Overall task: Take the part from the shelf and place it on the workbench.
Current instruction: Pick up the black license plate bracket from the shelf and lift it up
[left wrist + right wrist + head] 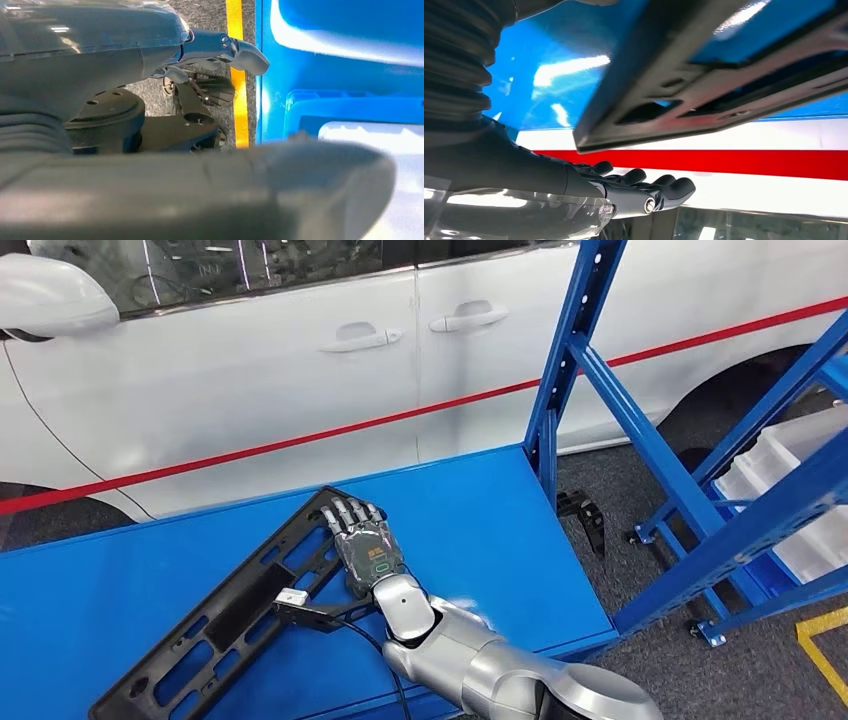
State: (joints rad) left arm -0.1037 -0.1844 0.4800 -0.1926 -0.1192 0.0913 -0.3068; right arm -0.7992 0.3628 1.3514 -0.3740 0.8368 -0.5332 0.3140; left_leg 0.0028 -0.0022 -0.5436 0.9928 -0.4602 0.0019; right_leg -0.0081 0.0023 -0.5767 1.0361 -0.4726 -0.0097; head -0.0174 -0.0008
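Observation:
The part [230, 610] is a long black plastic frame with several cut-outs. It lies flat and slantwise on the blue workbench [480, 510]. My right hand [365, 545] lies over the frame's far end, back of the hand up, fingers stretched out side by side. In the right wrist view the frame [704, 75] sits apart from my straight fingers [644, 192], with a gap between them. My left hand [100, 60] hangs beside the shelf, its thumb [200, 190] and fingers [240, 50] apart with nothing in them.
A white car with a red stripe [300, 440] stands just behind the workbench. The blue shelf frame [570, 350] rises at the right, with white bins [790, 470] on it. A small black piece [590, 515] lies on the grey floor, beside the workbench's right end.

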